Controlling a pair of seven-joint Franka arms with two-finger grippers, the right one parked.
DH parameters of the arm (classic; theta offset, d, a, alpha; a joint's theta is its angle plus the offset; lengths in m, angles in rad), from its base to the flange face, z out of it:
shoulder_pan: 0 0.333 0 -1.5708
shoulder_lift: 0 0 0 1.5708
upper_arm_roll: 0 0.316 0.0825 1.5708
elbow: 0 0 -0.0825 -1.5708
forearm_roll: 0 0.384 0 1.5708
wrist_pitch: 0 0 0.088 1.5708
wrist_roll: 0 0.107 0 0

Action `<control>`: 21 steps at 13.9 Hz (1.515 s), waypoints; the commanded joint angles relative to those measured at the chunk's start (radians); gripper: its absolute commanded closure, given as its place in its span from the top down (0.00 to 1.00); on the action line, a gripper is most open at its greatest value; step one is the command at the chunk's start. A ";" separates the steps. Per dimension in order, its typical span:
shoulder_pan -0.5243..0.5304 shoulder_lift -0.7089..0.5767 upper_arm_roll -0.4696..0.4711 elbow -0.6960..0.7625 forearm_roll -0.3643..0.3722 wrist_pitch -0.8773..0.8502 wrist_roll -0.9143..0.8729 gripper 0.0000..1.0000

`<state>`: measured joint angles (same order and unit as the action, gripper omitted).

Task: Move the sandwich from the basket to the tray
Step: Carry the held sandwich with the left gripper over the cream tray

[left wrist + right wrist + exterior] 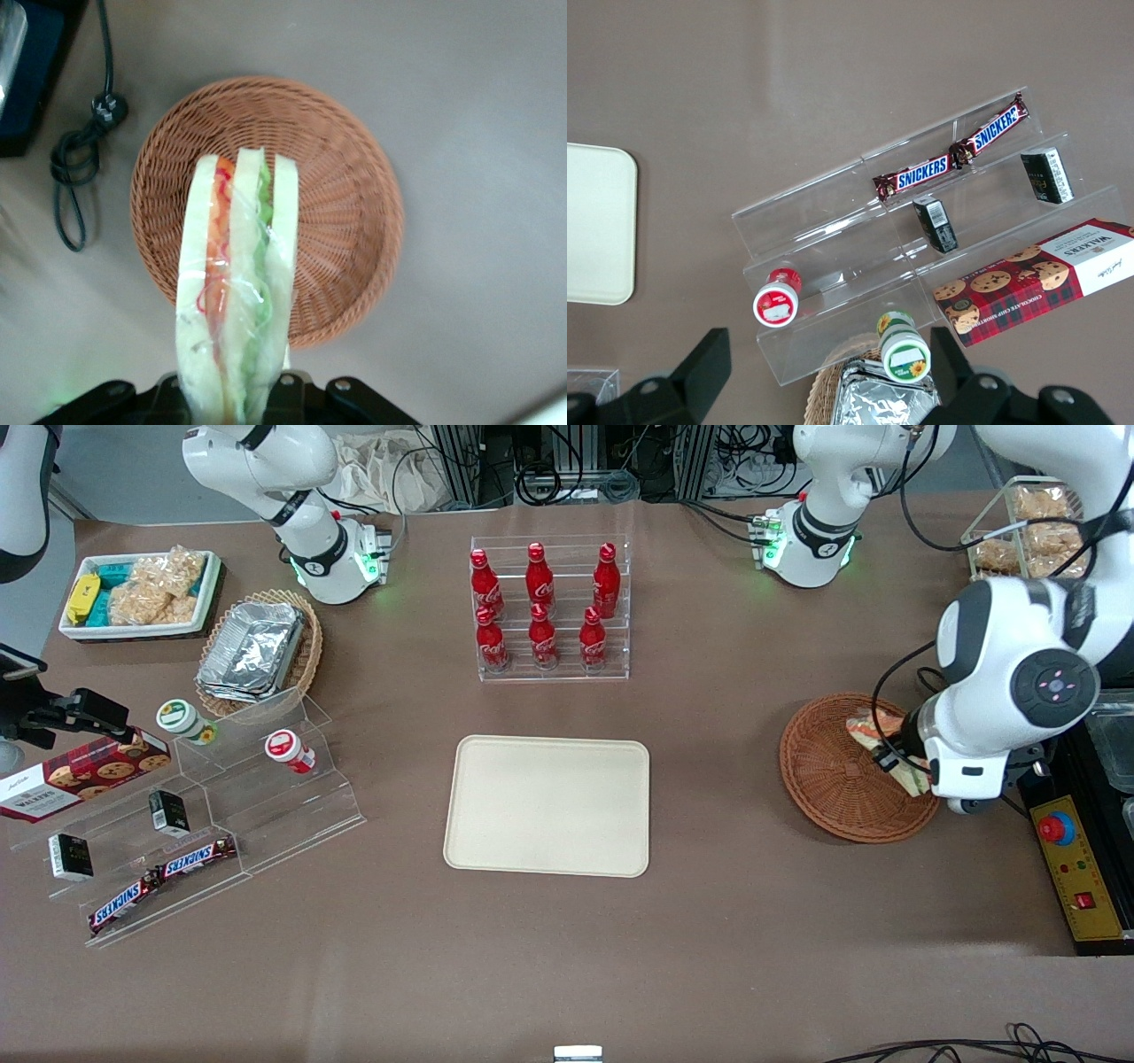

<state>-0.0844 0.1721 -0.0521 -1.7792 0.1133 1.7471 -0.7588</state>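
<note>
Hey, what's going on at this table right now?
The left arm's gripper is shut on a wrapped triangular sandwich and holds it just above the round wicker basket at the working arm's end of the table. In the wrist view the basket shows beneath the sandwich with nothing else in it. The cream tray in the middle of the table, nearer the front camera than the rack of Coca-Cola bottles, has nothing on it yet.
</note>
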 commanded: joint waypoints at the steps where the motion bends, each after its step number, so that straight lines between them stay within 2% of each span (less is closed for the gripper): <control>1: -0.001 0.027 -0.066 0.196 0.006 -0.126 0.174 0.00; 3: -0.001 0.040 -0.112 0.263 0.006 -0.136 0.325 0.00; 6: -0.021 0.128 -0.196 0.340 0.008 -0.138 0.394 0.00; 8: -0.101 0.223 -0.212 0.412 0.017 -0.126 0.395 0.00; 9: -0.154 0.278 -0.212 0.444 0.047 -0.121 0.392 0.00; 11: -0.240 0.396 -0.210 0.500 0.094 -0.040 0.348 0.00; 14: -0.310 0.527 -0.209 0.507 0.097 0.153 0.296 0.00; 18: -0.362 0.616 -0.209 0.500 0.097 0.262 0.231 0.00; 21: -0.423 0.662 -0.207 0.495 0.103 0.314 0.086 0.00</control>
<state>-0.4577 0.7991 -0.2684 -1.3243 0.1944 2.0529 -0.5740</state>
